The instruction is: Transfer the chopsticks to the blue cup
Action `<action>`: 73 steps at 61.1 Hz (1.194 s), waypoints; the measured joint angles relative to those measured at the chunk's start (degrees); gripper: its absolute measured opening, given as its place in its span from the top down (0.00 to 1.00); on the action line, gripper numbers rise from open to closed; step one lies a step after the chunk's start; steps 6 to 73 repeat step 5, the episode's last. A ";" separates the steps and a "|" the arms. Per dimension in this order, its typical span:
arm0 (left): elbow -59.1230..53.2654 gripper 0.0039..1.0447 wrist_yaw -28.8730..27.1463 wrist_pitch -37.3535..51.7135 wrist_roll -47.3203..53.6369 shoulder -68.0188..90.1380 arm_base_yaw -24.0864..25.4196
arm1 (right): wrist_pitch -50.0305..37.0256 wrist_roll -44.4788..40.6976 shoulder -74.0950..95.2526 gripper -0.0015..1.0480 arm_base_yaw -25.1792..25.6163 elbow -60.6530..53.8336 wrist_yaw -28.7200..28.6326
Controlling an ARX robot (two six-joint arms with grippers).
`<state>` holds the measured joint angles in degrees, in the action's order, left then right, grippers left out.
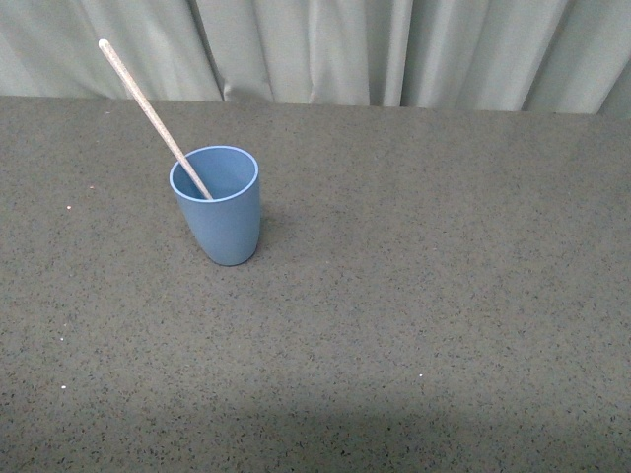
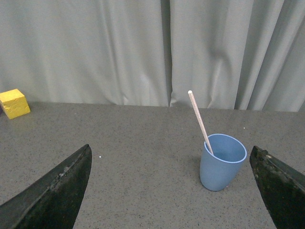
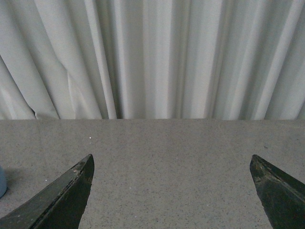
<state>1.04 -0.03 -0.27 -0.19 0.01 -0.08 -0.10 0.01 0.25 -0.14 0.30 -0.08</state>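
The blue cup (image 1: 219, 204) stands upright on the dark grey table, left of the middle in the front view. The chopstick (image 1: 150, 112) stands in it, leaning up and to the left over the rim. Both show in the left wrist view too: the cup (image 2: 222, 161) and the chopstick (image 2: 199, 121). My left gripper (image 2: 171, 157) is open and empty, drawn back from the cup, which stands ahead near one finger (image 2: 281, 183). My right gripper (image 3: 171, 160) is open and empty over bare table; a sliver of the cup (image 3: 2, 180) shows at the frame edge. Neither arm shows in the front view.
A yellow block (image 2: 14, 103) lies on the table near its far edge, in the left wrist view. Grey curtains (image 1: 394, 49) hang behind the table's far edge.
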 joint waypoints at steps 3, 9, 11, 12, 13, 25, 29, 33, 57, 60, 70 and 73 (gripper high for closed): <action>0.00 0.06 0.00 0.00 0.00 0.00 0.00 | 0.00 0.00 0.00 0.09 0.00 0.00 0.00; 0.00 0.06 0.00 0.00 0.00 0.00 0.00 | 0.00 -0.02 0.00 0.09 0.00 0.00 0.00; 0.00 0.06 0.00 0.00 0.00 0.00 0.00 | 0.00 -0.02 0.00 0.09 0.00 0.00 0.00; 0.00 0.06 0.00 0.00 0.00 0.00 0.00 | 0.00 -0.02 0.00 0.09 0.00 0.00 0.00; 0.00 0.06 0.00 0.00 0.00 0.00 0.00 | 0.00 -0.02 0.00 0.09 0.00 0.00 0.00; 0.00 0.06 0.00 0.00 0.00 0.00 0.00 | 0.00 -0.02 0.00 0.09 0.00 0.00 0.00; 0.00 0.06 0.00 0.00 0.00 0.00 0.00 | 0.00 -0.02 0.00 0.09 0.00 0.00 0.00; 0.00 0.06 0.00 0.00 0.00 0.00 0.00 | 0.00 -0.02 0.00 0.09 0.00 0.00 0.00; 0.00 0.06 0.00 0.00 0.00 0.00 0.00 | 0.00 -0.02 0.00 0.09 0.00 0.00 0.00; 0.00 0.06 0.00 0.00 0.00 0.00 0.00 | 0.00 -0.02 0.00 0.09 0.00 0.00 0.00; 0.00 0.06 0.00 0.00 0.00 0.00 0.00 | 0.00 -0.02 0.00 0.09 0.00 0.00 0.00; 0.00 0.06 0.00 0.00 0.00 0.00 0.00 | 0.00 -0.02 0.00 0.09 0.00 0.00 0.00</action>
